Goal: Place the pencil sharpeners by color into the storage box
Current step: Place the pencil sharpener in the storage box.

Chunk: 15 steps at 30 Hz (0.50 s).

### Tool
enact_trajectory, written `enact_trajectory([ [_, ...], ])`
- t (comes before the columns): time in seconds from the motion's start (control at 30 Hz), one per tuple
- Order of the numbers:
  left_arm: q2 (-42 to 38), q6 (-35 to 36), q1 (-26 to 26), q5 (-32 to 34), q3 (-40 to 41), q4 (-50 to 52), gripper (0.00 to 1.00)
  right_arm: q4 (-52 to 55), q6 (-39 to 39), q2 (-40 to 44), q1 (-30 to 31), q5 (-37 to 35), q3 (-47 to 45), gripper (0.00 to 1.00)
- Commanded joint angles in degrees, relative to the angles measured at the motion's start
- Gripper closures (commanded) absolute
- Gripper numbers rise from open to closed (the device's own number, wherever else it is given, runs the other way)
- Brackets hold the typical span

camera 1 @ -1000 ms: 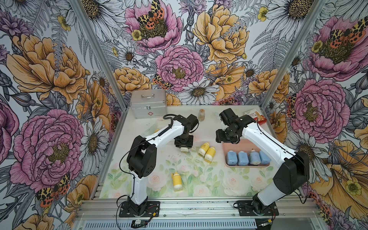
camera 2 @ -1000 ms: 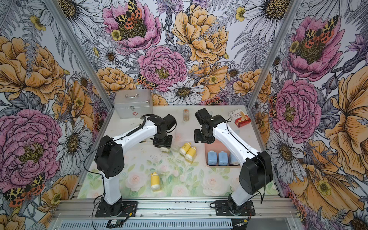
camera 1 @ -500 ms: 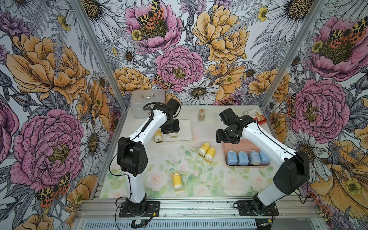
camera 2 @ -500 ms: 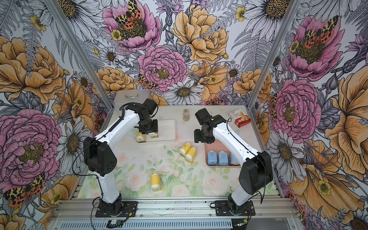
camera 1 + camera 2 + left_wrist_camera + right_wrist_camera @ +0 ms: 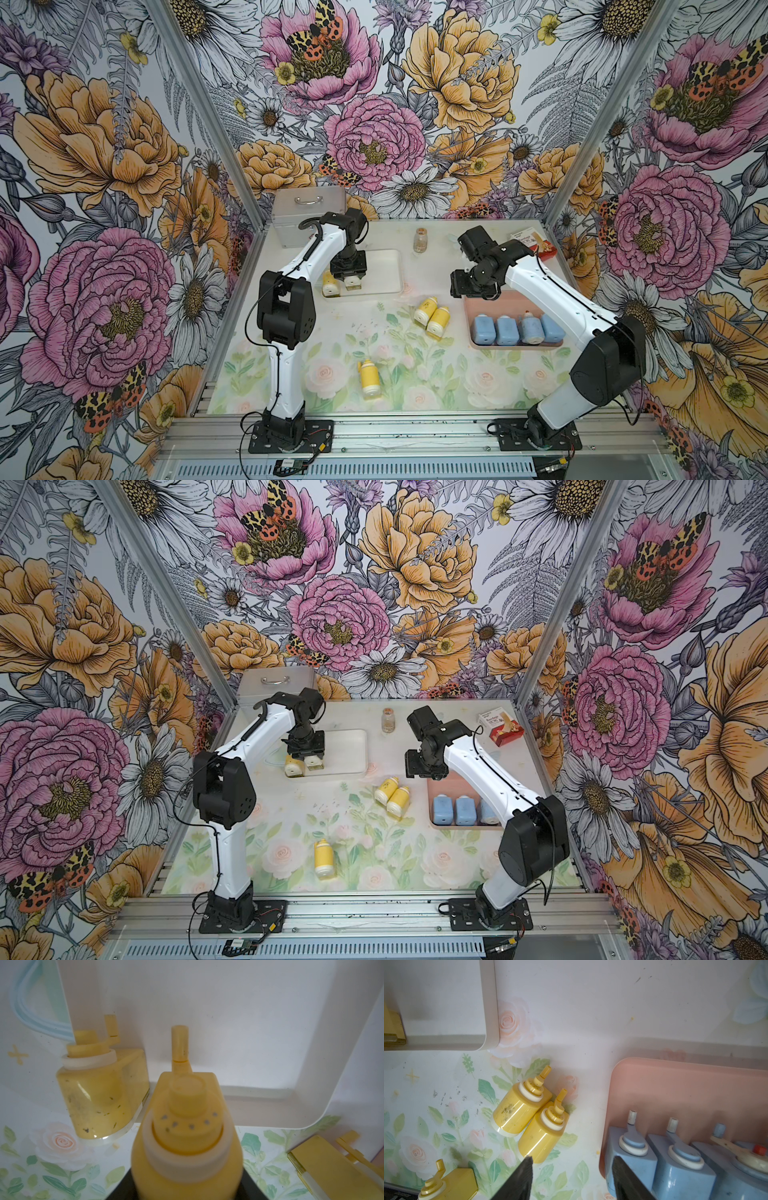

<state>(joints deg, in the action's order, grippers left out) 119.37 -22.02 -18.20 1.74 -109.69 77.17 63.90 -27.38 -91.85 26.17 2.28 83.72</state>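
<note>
Tightly held yellow sharpener (image 5: 187, 1147), at tray (image 5: 270, 1113) rim

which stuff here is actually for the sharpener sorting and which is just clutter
For the job: yellow sharpeners, blue sharpeners, white tray, pink tray.
Just lying about: glass vial, metal case, red box.

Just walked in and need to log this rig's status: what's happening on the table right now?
The left gripper is shut on a yellow pencil sharpener, holding it at the white tray beside another yellow one at the tray's corner. The right gripper hovers open by the pink tray, holding nothing; four blue sharpeners sit in that tray. Three yellow sharpeners lie on the mat, two side by side, one alone.
</note>
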Motion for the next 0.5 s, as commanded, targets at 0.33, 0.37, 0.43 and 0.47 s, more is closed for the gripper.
enact_trajectory([
  [0.33,4.05,1.97,1.67,0.94,-2.60,0.18,0.51,-1.32,-0.04,-0.27,0.20,0.31,-0.14,0.37],
  [0.37,4.20,2.06,1.76,0.86,-2.60,0.25,0.51,-1.32,-0.09,-0.30,0.19,0.32,-0.21,0.37],
  [0.43,4.78,2.37,1.89,0.68,-2.50,0.20,0.51,-1.40,-0.13,-0.36,0.19,0.33,-0.22,0.37],
  [0.47,4.93,2.43,1.95,0.70,-2.57,0.21,0.51,-1.40,-0.13,-0.38,0.26,0.42,-0.23,0.37],
])
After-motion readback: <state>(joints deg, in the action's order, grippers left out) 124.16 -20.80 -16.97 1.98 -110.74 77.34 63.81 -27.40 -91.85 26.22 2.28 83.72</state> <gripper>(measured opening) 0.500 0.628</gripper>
